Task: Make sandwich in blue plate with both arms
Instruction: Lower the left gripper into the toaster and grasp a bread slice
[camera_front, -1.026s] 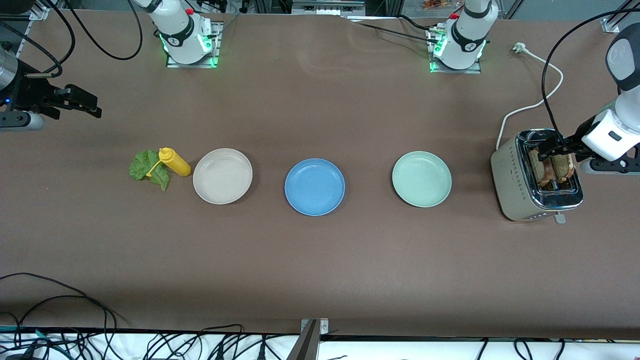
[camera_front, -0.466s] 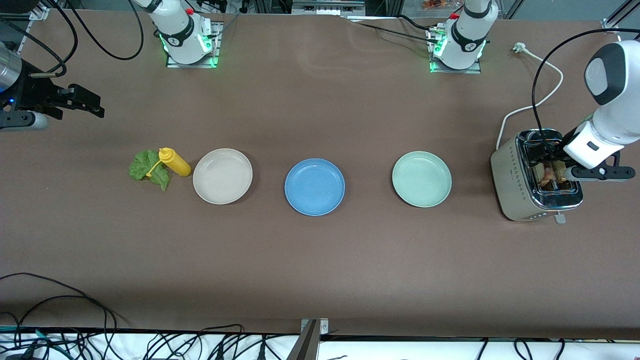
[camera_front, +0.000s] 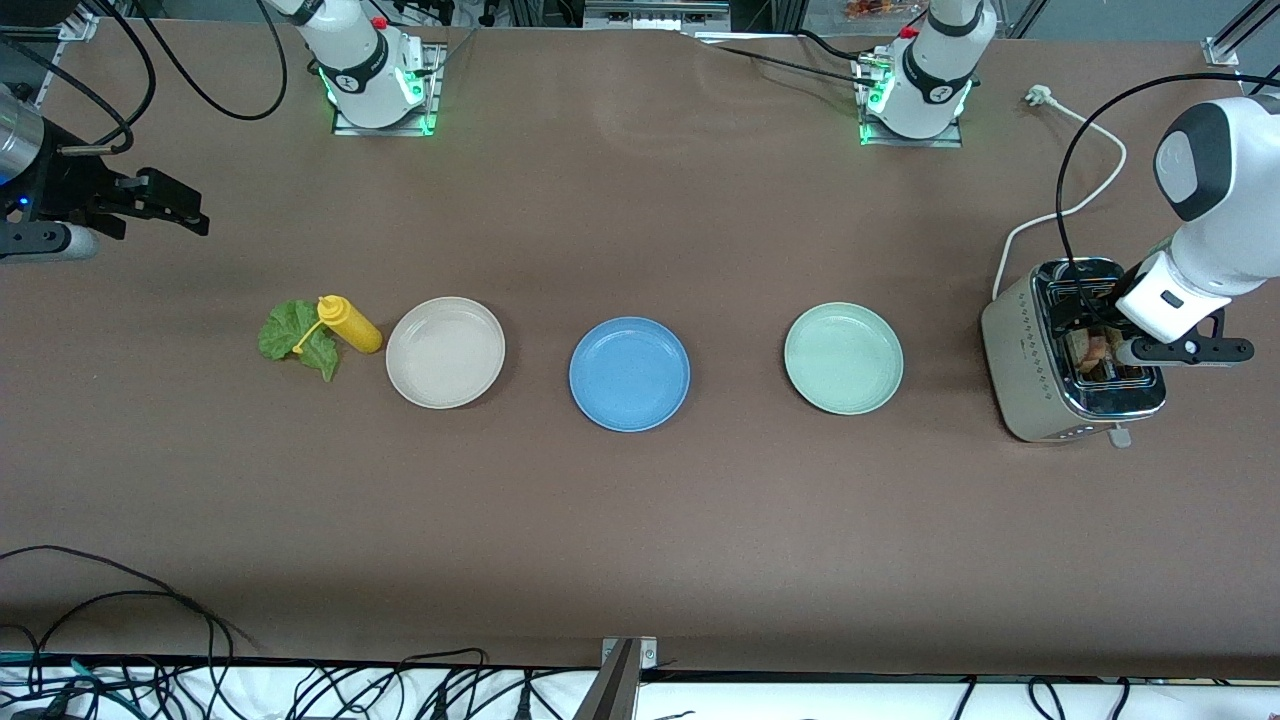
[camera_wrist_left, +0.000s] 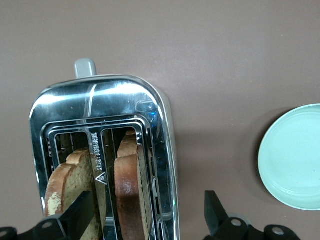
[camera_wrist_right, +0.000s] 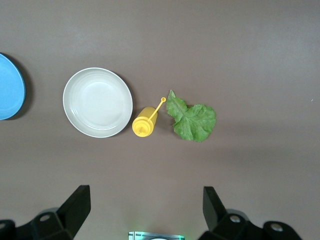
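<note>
The blue plate (camera_front: 629, 373) sits empty at mid-table and also shows at the edge of the right wrist view (camera_wrist_right: 10, 87). Two toasted bread slices (camera_front: 1095, 352) stand in the toaster's slots, one (camera_wrist_left: 131, 185) beside the other (camera_wrist_left: 67, 187). The green lettuce leaf (camera_front: 295, 338) lies flat toward the right arm's end, also seen in the right wrist view (camera_wrist_right: 192, 119). My left gripper (camera_front: 1092, 318) is open just above the toaster, with its fingers spread wide over the slots (camera_wrist_left: 147, 212). My right gripper (camera_front: 170, 205) is open and empty, over bare table (camera_wrist_right: 145, 207).
The steel toaster (camera_front: 1020, 350) stands at the left arm's end, its white cord (camera_front: 1080, 205) trailing toward the bases. A mint-green plate (camera_front: 843, 358) and a cream plate (camera_front: 445, 352) flank the blue plate. A yellow squeeze bottle (camera_front: 350, 323) lies against the lettuce.
The left arm has come down lower over the toaster and now hides part of the slices in the front view. The right gripper has hardly moved.
</note>
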